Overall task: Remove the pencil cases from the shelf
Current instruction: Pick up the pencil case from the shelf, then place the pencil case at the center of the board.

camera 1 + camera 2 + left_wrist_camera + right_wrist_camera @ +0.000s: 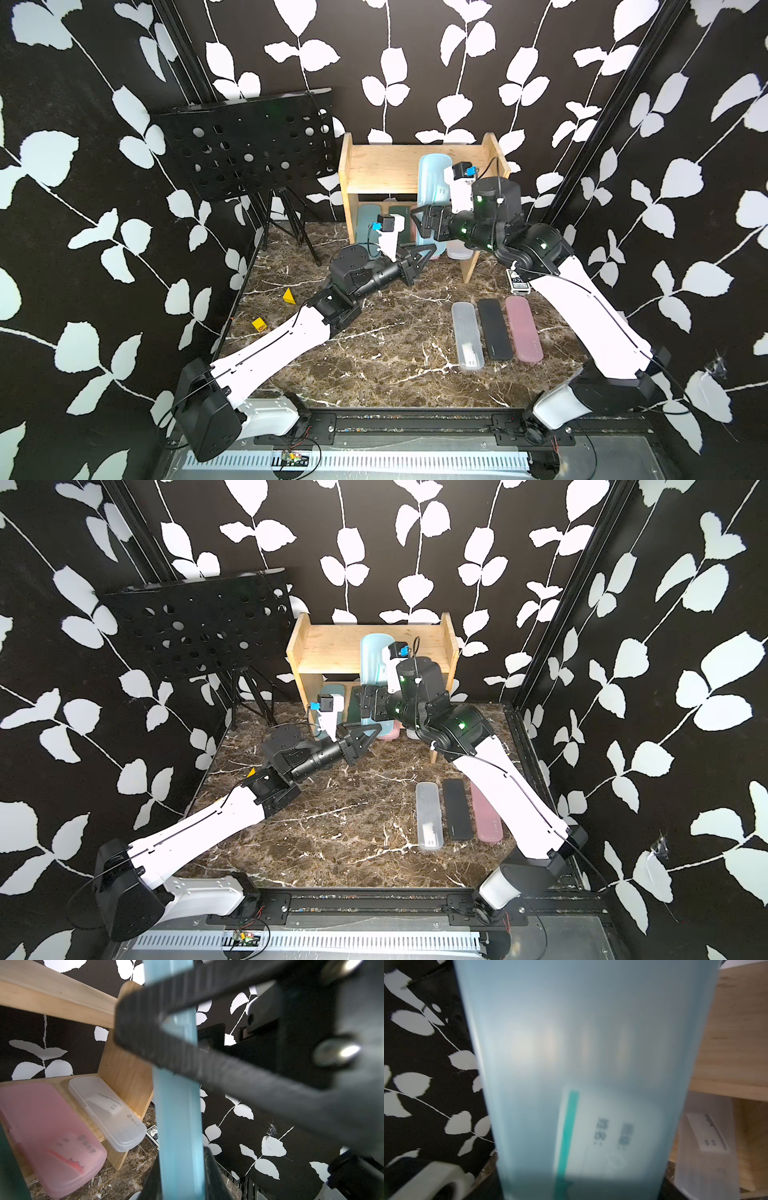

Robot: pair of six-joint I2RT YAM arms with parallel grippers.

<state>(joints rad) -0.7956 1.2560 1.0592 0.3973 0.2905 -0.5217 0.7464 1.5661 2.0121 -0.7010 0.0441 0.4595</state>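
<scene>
Marble table (395,353), light blue case (432,183) upright, long axis vertical

A: The light blue case (433,199) between the left gripper's (430,250) jaws?
B: Smooth frosted plastic, translucent.
A: The shelf (386,166) behind those jaws?
B: Bare pale wood, matt, grain showing. The pink case (52,1136) and clear case (108,1109) beside the jaws are frosted plastic too.
A: Tabletop (395,353) below the jaws?
B: Glossy veined stone look.
</scene>
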